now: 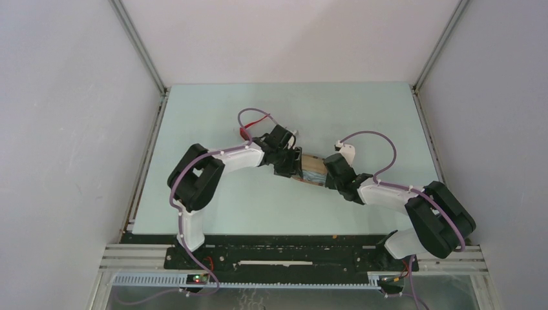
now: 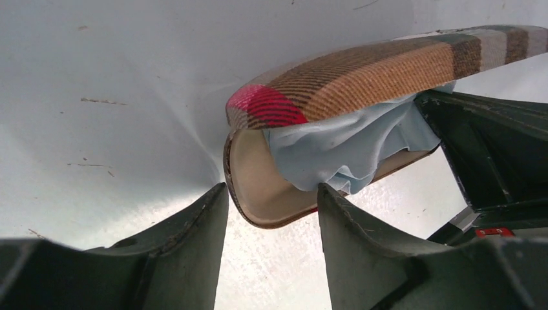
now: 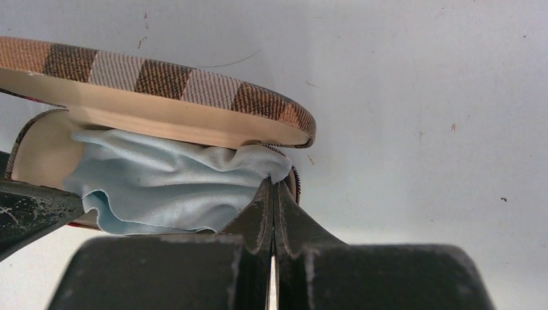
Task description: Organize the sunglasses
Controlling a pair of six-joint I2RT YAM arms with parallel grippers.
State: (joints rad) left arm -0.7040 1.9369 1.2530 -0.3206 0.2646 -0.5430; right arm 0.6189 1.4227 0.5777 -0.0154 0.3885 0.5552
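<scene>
The brown plaid case (image 1: 312, 169) lies open mid-table between both grippers, lid (image 2: 375, 71) raised. The pale blue cloth (image 2: 342, 145) is bunched inside and spills over the lower shell's rim. My left gripper (image 2: 272, 194) is open, its fingers either side of the case's rounded end. My right gripper (image 3: 273, 186) is shut, pinching a corner of the cloth (image 3: 161, 187) at the other end, under the lid (image 3: 161, 77). The red sunglasses (image 1: 248, 132) lie on the table beyond the left arm, partly hidden by its purple cable.
The pale green table (image 1: 213, 116) is walled by white panels at the left, right and back. The left gripper (image 1: 289, 166) and right gripper (image 1: 328, 175) crowd the case from either side. A black rail (image 1: 291, 258) runs along the near edge.
</scene>
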